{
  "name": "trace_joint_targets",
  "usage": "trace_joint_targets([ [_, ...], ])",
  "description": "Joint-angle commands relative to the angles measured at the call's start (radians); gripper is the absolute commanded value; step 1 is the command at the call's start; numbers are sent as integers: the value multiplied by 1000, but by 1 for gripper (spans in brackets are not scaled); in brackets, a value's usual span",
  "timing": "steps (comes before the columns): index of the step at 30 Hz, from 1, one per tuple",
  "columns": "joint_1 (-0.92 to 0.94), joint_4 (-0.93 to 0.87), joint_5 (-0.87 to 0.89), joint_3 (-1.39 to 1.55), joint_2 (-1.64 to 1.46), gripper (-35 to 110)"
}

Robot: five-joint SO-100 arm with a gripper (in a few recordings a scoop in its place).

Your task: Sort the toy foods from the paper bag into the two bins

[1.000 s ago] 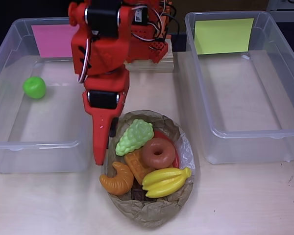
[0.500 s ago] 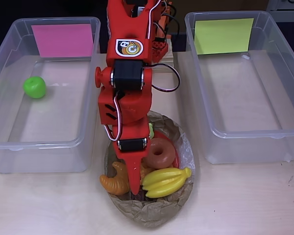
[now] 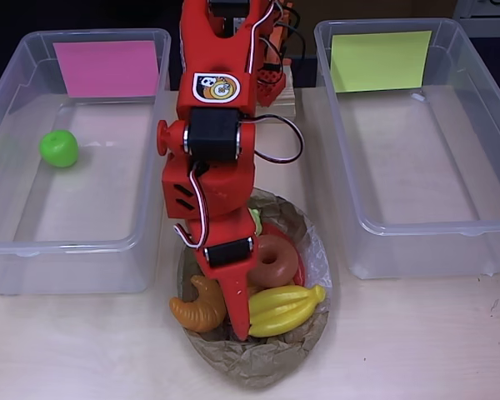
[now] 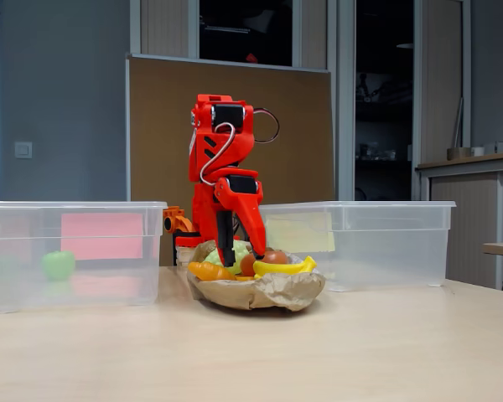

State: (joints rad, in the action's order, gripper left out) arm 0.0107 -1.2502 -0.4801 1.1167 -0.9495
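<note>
We see the fingers (image 3: pixel 240 321) down in the paper bag (image 3: pixel 258 362) betw. croissant (image 3: pixel 196 310) and bananas (image 3: pixel 283 309); can't tell how far open or if gripping. Donut (image 3: pixel 275 260) just behind. Green apple (image 3: pixel 59 148) sits in pink-card bin (image 3: pixel 8 250).

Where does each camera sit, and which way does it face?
Overhead view: above the table, looking down at a slant on the paper bag between the two bins, pink-card bin and yellow-card bin; the red arm's top and the gripper show.
Fixed view: at table height in front, facing the arm's front, a brown board behind.
Shared: bag, both bins, green apple, yellow bananas.
</note>
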Motion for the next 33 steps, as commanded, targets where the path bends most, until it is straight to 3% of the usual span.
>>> trace_joint_targets([
  [1, 32, -31, -51, -40, -31, 40],
  [24, 104, -26, -126, -287, 233, 38],
  [33, 98, -3, -32, -305, 256, 3],
])
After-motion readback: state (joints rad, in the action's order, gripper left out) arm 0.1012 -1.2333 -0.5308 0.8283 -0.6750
